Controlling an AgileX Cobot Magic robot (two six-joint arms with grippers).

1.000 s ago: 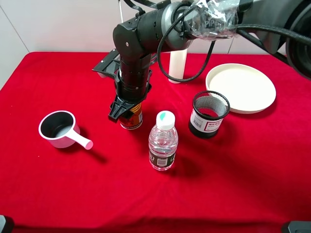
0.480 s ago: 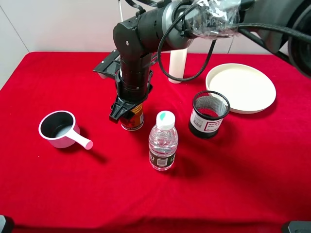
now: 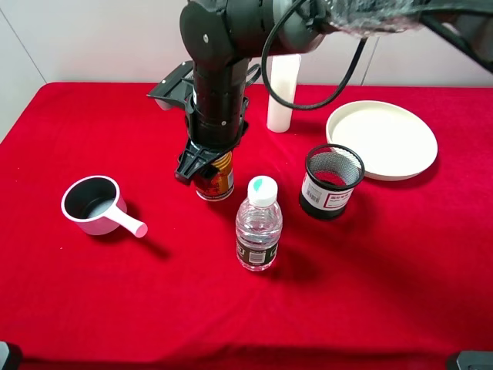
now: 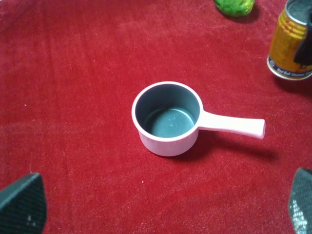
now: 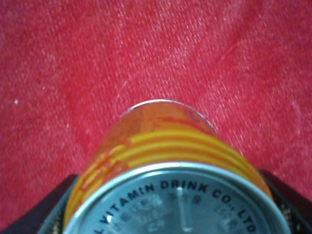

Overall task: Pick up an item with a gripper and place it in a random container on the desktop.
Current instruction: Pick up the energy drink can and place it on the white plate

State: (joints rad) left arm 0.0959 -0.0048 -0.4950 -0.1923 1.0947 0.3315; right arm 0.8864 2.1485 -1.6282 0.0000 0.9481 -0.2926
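Observation:
The orange-gold can [image 3: 216, 180] with red markings is held left of centre just above the red desktop [image 3: 385, 270]. My right gripper [image 3: 206, 163] reaches across from above and is shut on the can. In the right wrist view its dark fingers [image 5: 41, 214] flank the can [image 5: 165, 146], whose silver top fills the near edge. The can also shows in the left wrist view [image 4: 290, 46]. The cream-white plate [image 3: 381, 139] lies at the back right, empty. My left gripper [image 4: 161, 209] is open and faces the saucepan from a distance, apart from the can.
A clear water bottle [image 3: 258, 225] stands just right of the can. A black mesh cup [image 3: 331, 181] stands between bottle and plate. A small pink-handled saucepan [image 3: 94, 204] sits at the left. A white cylinder [image 3: 281, 92] stands behind. A green lime [image 4: 234, 6] lies beyond the can.
The right arm has moved up and slightly right with the can in its grip. The can has shifted a little towards the back right. Nothing else has moved.

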